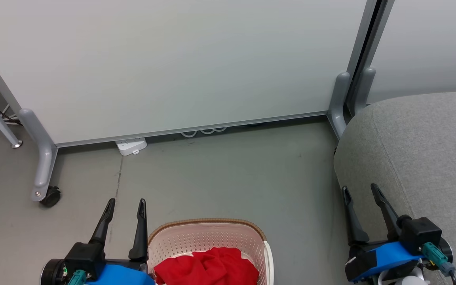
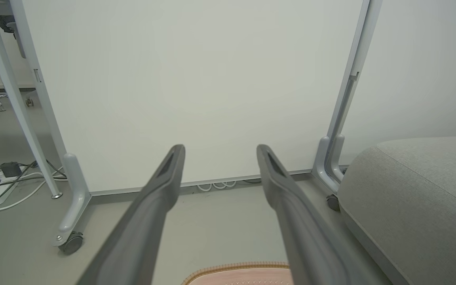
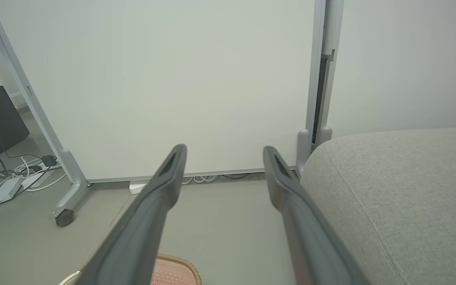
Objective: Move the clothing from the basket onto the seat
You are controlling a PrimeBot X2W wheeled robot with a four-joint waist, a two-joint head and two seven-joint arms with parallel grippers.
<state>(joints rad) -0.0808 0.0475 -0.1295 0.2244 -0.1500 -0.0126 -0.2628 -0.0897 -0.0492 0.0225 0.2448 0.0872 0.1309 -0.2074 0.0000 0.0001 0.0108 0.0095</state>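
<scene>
- The clothing (image 1: 208, 267) lies bunched in the basket (image 1: 208, 221), right at the bottom of the head view between your two arms. None of it is on the seat yet, so by my reading the first pick is the step in hand.
- Your left gripper (image 1: 127, 202) hovers just beside the basket's left rim, its fingers spread wide and holding nothing. It is the nearer one for the reach.
- Bring it over the rim first, then down onto the highest fold of red. Go in from above so the fingers do not catch the perforated wall or tip the basket.
- Pinch a thick bunch, not a single edge, since soft fabric is likely to slip or drag the second garment along.
- Your right gripper (image 1: 359, 188) is spread and empty too, poised at the near corner of the seat (image 1: 422, 150). It may block the drop spot, so keep it clear of the carry path.
- The seat stands to the right of the basket, across a strip of floor. Lift high enough to clear its rounded edge.
- Farther off, the partition panel (image 1: 172, 67) stands on a foot with a caster (image 1: 50, 196). A power strip (image 1: 132, 145) and cable loops (image 1: 204, 130) lie at its base, well apart from your work.
</scene>
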